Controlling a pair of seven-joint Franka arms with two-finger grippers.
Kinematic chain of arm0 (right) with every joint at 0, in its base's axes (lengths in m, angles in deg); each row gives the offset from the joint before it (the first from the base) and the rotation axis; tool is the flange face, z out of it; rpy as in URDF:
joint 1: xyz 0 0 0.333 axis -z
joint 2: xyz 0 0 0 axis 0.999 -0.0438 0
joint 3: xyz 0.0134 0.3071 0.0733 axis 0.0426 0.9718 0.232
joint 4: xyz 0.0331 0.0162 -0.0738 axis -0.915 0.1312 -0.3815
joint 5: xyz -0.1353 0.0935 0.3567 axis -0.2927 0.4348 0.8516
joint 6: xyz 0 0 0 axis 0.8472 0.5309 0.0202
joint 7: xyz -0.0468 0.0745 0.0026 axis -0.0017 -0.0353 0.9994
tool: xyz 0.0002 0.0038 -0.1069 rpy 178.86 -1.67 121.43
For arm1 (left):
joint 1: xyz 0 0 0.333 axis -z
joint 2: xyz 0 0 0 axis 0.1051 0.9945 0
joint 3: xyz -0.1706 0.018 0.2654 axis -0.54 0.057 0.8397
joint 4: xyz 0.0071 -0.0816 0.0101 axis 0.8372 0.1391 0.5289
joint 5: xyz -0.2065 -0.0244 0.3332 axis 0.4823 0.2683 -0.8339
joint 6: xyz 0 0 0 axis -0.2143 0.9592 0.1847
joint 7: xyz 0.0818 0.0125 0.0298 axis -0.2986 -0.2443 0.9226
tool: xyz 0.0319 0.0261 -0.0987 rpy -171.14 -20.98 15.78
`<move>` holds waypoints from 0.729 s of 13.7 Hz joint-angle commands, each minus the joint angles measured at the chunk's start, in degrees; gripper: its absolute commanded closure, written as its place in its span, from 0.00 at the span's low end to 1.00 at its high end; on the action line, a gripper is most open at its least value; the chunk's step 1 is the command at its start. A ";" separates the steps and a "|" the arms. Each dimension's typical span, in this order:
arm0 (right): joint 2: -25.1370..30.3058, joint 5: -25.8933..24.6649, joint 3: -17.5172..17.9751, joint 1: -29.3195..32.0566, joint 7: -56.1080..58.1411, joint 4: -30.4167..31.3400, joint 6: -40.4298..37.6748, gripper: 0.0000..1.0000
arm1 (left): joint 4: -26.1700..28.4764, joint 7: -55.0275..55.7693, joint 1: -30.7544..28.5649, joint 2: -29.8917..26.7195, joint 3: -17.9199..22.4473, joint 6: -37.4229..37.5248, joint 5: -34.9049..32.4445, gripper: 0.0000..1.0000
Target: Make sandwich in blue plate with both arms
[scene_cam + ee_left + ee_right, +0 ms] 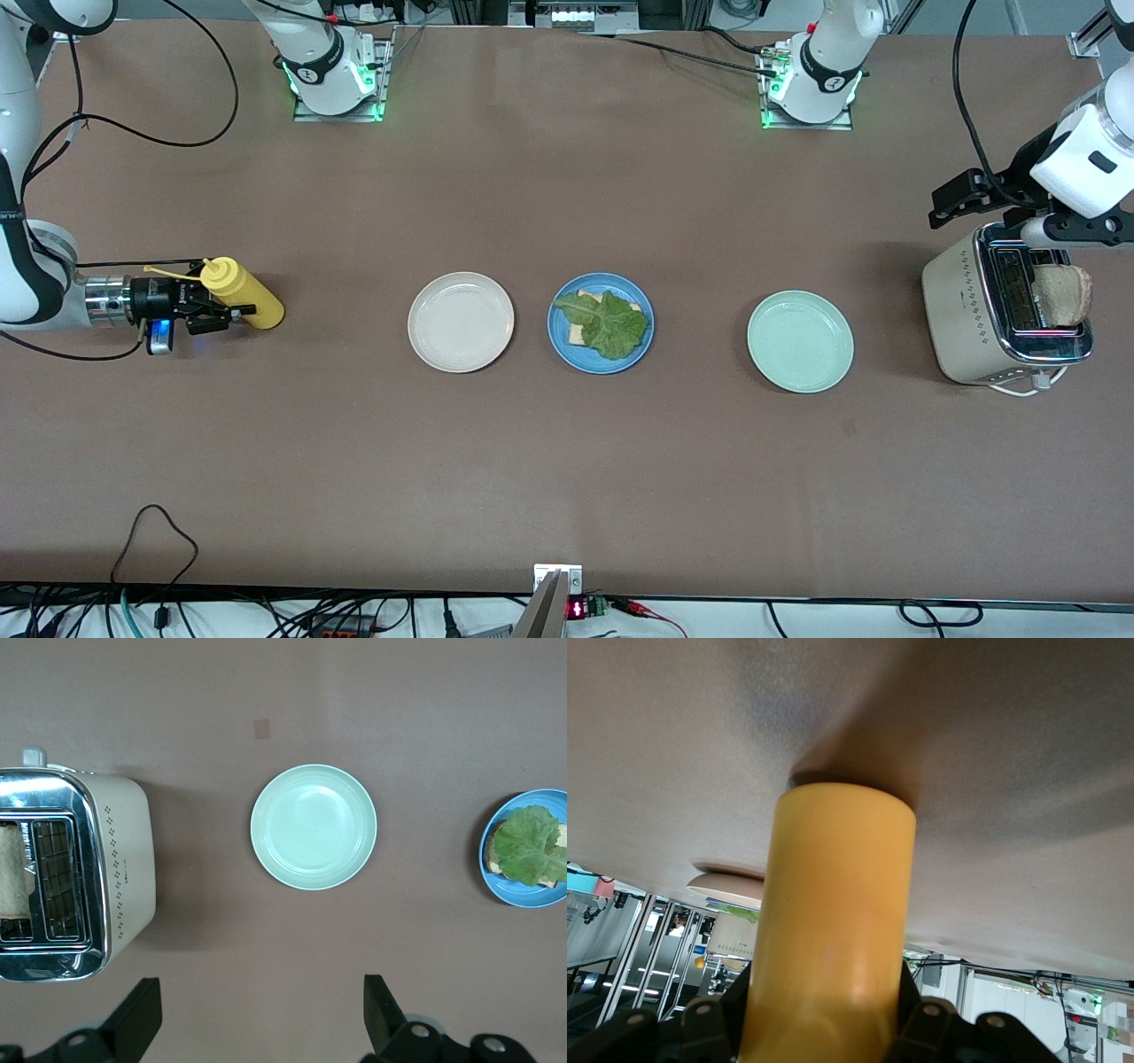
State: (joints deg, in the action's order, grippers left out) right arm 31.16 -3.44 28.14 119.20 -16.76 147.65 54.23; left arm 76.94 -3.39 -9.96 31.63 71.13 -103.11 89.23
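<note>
Brown desk (567,461) beneath both my arms. My right gripper (205,307) is clamped on the yellow squeeze bottle (241,291) around its middle. My left gripper (262,1019) hangs wide open, empty, above the toaster (997,310). Mid-desk, the sandwich (604,323) sits on the blue plate (563,341), between cream plate (461,322) and mint plate (800,341).

Brown table (567,461) (matte); perhaps metal shelving (656,939) past its edge.
</note>
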 commanded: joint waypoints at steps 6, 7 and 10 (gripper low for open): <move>4.63 -1.42 3.39 -1.72 -5.39 -1.02 0.23 1.00 | -0.16 0.61 -0.21 -0.59 -0.27 0.80 -1.23 0.00; 6.47 -1.42 3.39 -3.21 -7.67 -1.02 0.23 1.00 | -0.16 0.61 -0.21 -0.59 -0.27 0.80 -1.23 0.00; 11.75 -1.42 3.39 -7.78 -16.02 -1.02 0.32 1.00 | -0.16 0.61 -0.21 -0.59 -0.19 0.80 -1.23 0.00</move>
State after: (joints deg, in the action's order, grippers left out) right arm 37.95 -3.96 31.37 114.12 -27.49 145.54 54.62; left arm 76.94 -3.38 -10.00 31.63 71.14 -103.10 89.23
